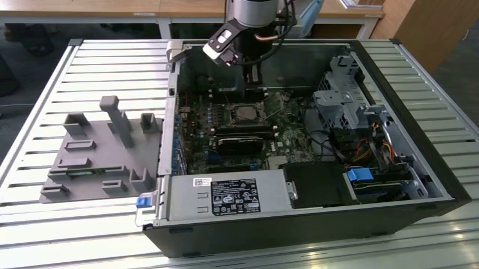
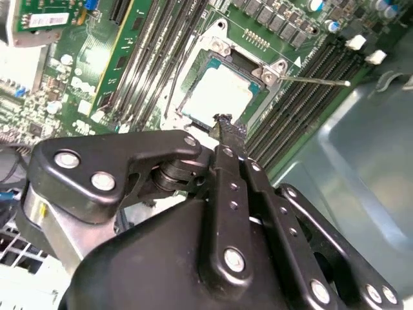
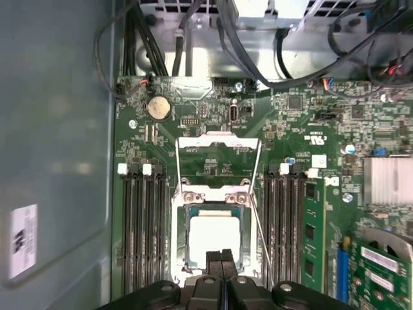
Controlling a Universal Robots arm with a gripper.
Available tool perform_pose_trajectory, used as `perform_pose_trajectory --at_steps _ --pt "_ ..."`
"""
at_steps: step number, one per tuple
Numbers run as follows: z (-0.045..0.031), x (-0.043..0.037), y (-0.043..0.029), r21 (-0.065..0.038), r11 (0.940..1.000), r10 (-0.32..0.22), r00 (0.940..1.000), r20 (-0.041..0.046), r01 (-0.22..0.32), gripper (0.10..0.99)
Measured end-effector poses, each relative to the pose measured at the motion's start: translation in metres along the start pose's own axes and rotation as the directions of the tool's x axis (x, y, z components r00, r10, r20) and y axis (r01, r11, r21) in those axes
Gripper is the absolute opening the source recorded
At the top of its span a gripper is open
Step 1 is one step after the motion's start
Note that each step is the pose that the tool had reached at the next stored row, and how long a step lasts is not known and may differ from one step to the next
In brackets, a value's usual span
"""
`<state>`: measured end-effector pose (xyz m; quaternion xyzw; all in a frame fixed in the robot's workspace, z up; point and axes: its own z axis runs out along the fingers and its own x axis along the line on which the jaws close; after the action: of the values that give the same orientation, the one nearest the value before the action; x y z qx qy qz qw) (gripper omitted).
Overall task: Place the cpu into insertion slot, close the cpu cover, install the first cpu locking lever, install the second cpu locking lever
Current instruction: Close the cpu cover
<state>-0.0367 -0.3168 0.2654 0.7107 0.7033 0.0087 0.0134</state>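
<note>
Jaws first: the gripper (image 3: 221,259) has its two fingertips pressed flat together, and we see nothing between them. In both wrist views those tips hover just over the near edge of the insertion slot (image 3: 182,223), though we can't tell whether they touch it. The cpu (image 3: 211,240) is seated in the slot, its pale metal top facing up. Beyond it, on the side away from the gripper, the cpu cover (image 3: 218,143) is swung open, with green board showing through its cut-out. In the second wrist view a thin locking lever (image 2: 316,81) sticks out free over the memory slots (image 2: 303,103). In the exterior view, the arm (image 1: 254,14) reaches down into the open computer case (image 1: 430,168).
</note>
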Motion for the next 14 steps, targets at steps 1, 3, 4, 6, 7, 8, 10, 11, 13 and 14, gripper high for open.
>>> perform_pose_trajectory --at_steps 1,3,4,6,7,8,10,11,13,14 --pt "-0.0039 0.0 0.0001 0.0 1.0 0.0 1.0 0.0001 0.0 0.106" --pt "-0.0106 -0.0001 0.0003 0.0 1.0 0.0 1.0 0.0001 0.0 0.106" --pt "-0.0129 -0.0001 0.0004 0.0 1.0 0.0 1.0 -0.0001 0.0 0.106" --pt "-0.0136 -0.0005 0.0005 0.0 1.0 0.0 1.0 -0.0002 0.0 0.106" --pt "-0.0136 -0.0013 0.0005 0.0 1.0 0.0 1.0 -0.0002 0.0 0.106" --pt "-0.0136 -0.0025 0.0005 0.0 1.0 0.0 1.0 -0.0001 0.0 0.106" --pt "-0.0136 -0.0052 0.0005 0.0 1.0 0.0 1.0 -0.0001 0.0 0.106" --pt "-0.0136 -0.0066 0.0005 0.0 1.0 0.0 1.0 0.0 0.0 0.106" --pt "-0.0136 -0.0087 0.0007 0.0 1.0 0.001 1.0 0.0 -0.001 0.106" --pt "-0.0135 -0.0089 0.0015 0.001 1.0 0.001 1.0 -0.0001 -0.001 0.106"
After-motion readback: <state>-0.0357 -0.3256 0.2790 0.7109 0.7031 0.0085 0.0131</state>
